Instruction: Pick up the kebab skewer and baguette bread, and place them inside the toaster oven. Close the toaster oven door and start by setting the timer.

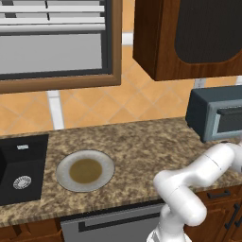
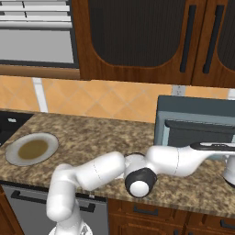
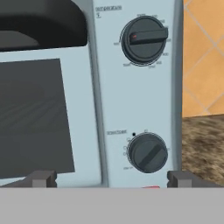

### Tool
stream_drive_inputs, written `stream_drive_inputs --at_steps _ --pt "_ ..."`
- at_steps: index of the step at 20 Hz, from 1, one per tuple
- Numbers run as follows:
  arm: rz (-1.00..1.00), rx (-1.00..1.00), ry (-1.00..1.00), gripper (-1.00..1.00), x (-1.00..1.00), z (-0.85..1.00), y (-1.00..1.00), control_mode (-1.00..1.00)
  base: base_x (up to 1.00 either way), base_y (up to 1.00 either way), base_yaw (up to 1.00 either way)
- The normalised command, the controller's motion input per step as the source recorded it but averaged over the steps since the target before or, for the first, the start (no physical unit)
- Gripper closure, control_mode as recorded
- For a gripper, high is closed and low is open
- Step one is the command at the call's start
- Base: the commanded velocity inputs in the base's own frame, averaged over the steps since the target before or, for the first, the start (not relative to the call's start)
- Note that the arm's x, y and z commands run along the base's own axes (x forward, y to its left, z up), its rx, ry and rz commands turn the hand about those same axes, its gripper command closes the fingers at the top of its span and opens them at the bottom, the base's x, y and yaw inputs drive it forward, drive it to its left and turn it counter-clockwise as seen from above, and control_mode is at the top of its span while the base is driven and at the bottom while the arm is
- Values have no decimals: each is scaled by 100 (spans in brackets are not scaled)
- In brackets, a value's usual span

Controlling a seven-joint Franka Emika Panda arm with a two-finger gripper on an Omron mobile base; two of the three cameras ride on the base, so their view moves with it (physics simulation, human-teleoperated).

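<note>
Your gripper [image 3: 107,178] stands wide, holding nothing, facing the control panel of the toaster oven [image 3: 135,96]. The toaster oven door [image 3: 39,118] at 9 o'clock appears shut. Step in hand, judging by this: the timer. Next, centre on the lower knob [image 3: 148,152] at 5 o'clock, close, turn.

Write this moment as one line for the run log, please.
stage: timer step | toaster oven door: closed | gripper: open, facing lower knob, not touching | plate: empty
</note>
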Motion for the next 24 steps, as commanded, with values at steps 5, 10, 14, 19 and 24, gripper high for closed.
stream_drive_inputs --at_steps 5,10,14,19,24 --pt "0 0 0 -100 0 0 0 -100 0 0 0" --pt "0 0 0 -100 0 0 0 -100 0 0 0" --pt "0 0 0 -100 0 0 0 -100 0 0 0" --pt "0 0 0 -100 0 0 0 100 0 -2 0" --pt "0 0 0 -100 0 0 0 100 -7 -49 0"
